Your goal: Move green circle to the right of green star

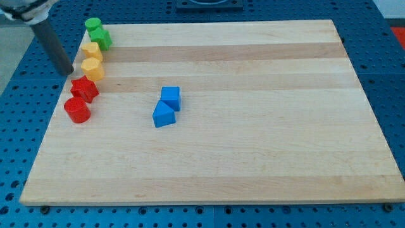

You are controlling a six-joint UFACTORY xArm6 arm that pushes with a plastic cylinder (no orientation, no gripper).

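Observation:
Two green blocks touch at the board's top-left corner. The green circle (93,25) is the upper one. The green star (102,39) sits just below and to its right. My tip (66,72) is at the board's left edge, left of the lower yellow block and below-left of both green blocks. It touches neither green block.
Below the green pair, two yellow blocks (92,52) (93,68) run down the left edge, then a red star (84,88) and a red circle (77,110). A blue cube (171,97) and a blue triangle (163,116) touch near the wooden board's (253,139) middle.

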